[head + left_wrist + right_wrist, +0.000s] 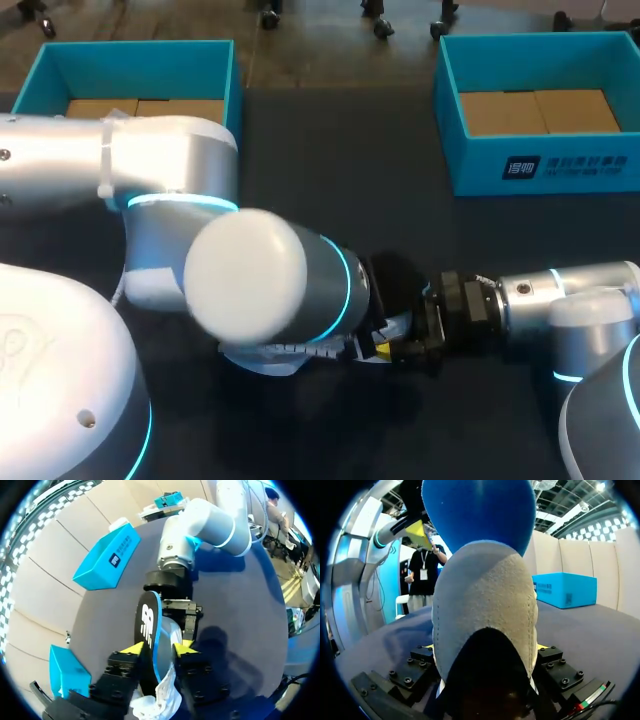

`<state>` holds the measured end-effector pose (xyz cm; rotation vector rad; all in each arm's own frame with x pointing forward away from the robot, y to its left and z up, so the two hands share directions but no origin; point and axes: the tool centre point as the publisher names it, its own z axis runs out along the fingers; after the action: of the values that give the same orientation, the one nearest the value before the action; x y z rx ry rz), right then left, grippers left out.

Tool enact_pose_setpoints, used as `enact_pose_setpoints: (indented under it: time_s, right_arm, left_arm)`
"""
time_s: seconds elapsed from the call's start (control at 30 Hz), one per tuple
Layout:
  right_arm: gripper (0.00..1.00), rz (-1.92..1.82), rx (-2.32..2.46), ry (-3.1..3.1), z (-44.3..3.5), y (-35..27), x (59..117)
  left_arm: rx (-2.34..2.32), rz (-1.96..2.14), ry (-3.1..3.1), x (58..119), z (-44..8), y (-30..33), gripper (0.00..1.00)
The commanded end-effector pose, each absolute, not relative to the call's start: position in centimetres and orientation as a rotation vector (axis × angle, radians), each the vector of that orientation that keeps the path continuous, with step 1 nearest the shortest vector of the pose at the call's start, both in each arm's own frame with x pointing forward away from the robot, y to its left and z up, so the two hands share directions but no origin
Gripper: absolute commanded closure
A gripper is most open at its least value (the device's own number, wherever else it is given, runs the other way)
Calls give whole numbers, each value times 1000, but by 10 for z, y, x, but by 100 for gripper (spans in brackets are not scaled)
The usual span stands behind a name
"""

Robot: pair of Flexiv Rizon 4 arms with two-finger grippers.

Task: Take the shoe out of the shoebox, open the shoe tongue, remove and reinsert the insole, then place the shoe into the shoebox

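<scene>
The grey suede shoe (pixel 485 595) is out of the teal cardboard shoeboxes (pixel 480 165), clamped over the dark tabletop (pixel 330 150) in our right jaws. Our left jaws pinch the black-and-blue insole (pixel 147 625), apparently partly withdrawn. Reinsertion and boxing remain.

My left arm (pixel 245 275) is all smooth silver-white tube with fat rounded joint caps and glowing cyan rings at the joints. Right arm (pixel 575 290) is the same deal, with a black collar at the wrist. Left gripper (pixel 159 650) and right gripper (pixel 484 647) are chunky black blocks dotted with screws, with yellow tips.
</scene>
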<state>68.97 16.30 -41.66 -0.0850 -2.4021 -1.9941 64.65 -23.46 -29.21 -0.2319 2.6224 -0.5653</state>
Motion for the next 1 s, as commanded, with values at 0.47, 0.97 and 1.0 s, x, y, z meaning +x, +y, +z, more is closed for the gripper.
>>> enact_pose_setpoints:
  time_s: [0.47,0.97,1.0]
  right_arm:
    - [100,-1988,-85,-2405,-416,165,690]
    - [100,-1988,-85,-2405,-416,165,690]
    - [100,-1988,-85,-2405,-416,165,690]
  left_arm:
    - [-287,-563,2499,650,-318,-232,57]
    - [-319,-569,2384,658,-330,-236,46]
    - [-318,-569,2386,658,-331,-237,44]
